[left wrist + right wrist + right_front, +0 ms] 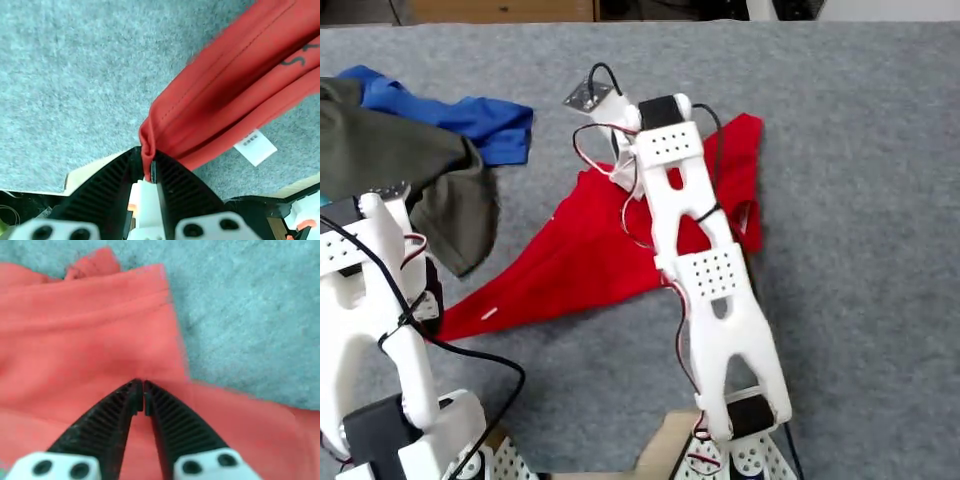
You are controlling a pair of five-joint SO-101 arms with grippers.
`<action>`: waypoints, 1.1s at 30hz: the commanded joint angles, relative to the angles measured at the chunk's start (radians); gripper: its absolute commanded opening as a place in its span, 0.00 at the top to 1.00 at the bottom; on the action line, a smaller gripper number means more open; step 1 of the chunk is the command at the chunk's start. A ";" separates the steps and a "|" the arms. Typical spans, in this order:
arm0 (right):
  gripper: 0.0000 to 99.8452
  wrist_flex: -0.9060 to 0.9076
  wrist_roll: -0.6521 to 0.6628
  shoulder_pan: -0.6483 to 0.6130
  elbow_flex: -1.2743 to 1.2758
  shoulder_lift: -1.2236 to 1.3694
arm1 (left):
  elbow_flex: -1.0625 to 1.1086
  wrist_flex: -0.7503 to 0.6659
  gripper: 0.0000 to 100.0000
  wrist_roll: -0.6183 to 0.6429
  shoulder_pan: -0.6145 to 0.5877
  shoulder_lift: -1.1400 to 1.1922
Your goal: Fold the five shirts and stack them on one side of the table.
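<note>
left tool (148, 167): at the near left of the surface (860, 150), jaws narrow, clamped on a bunched corner of the red shirt (225, 90).
white tag (255, 145): stuck out from under the cloth, just beside the held corner.
red shirt: lay on the surface, drawn out from that corner diagonally toward the far middle.
right tool (141, 390): jaws narrow, nearly closed, tips down on the red cloth near its far edge; whether they pinched cloth could not be told.
olive shirt (390, 150): crumpled at the far left, near the red shirt's held corner.
blue shirt (470, 115): farthest back, partly under the olive shirt.
</note>
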 commanded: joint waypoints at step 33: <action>1.00 -0.015 0.029 0.051 0.473 -0.262 | 0.071 -0.084 0.98 0.000 0.080 -0.028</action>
